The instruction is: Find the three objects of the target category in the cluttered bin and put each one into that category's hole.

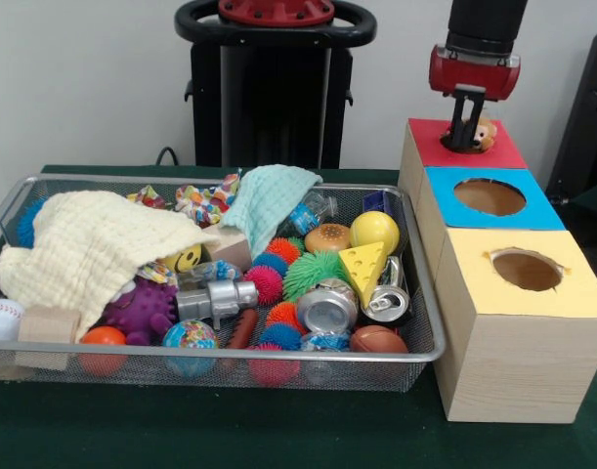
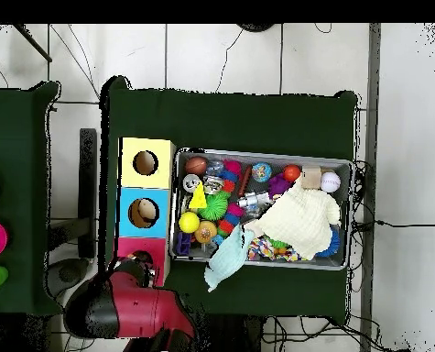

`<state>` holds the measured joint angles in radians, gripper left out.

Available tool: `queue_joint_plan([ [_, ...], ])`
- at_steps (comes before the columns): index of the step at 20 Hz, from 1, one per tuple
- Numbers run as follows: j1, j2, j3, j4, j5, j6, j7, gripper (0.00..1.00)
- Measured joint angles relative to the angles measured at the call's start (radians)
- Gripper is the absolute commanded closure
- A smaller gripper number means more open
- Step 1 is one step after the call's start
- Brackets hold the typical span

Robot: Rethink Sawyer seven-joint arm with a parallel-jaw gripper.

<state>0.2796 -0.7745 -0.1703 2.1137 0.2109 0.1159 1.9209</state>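
Gripper sits low over the red-topped box, its dark fingers drawn close together around a small tan plush toy at that box's hole; we read them as closed on the toy, which peeks out at the fingers' 3 o'clock side.

From the front, three wooden boxes run in a row: red top at 12 o'clock, blue-topped box in the middle, yellow-topped box at 6 o'clock. Blue and yellow holes both stand open.

At 9 o'clock of the boxes we note the wire mesh bin, crowded. A cream cloth covers its 9 o'clock half; a teal cloth drapes over the 12 o'clock rim. Among the clutter: cheese wedge, yellow ball, toy burger, crushed can, green spiky ball, baseball, purple knobbly toy, wooden block.

We can read no labels or writing.

Overhead, the red arm reaches to the red box.
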Motion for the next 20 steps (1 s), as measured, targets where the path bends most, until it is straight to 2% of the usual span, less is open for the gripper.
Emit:
queue_joint_plan([
  [4, -0.012, 0.024, 0.018, 0.003, 0.0, -0.057, 0.0, 1.0],
  [10, -0.006, 0.033, 0.025, 0.003, 0.0, -0.066, 0.0, 1.0],
  [20, 0.008, -0.036, 0.021, 0.003, 0.0, 0.023, 0.0, 1.0],
])
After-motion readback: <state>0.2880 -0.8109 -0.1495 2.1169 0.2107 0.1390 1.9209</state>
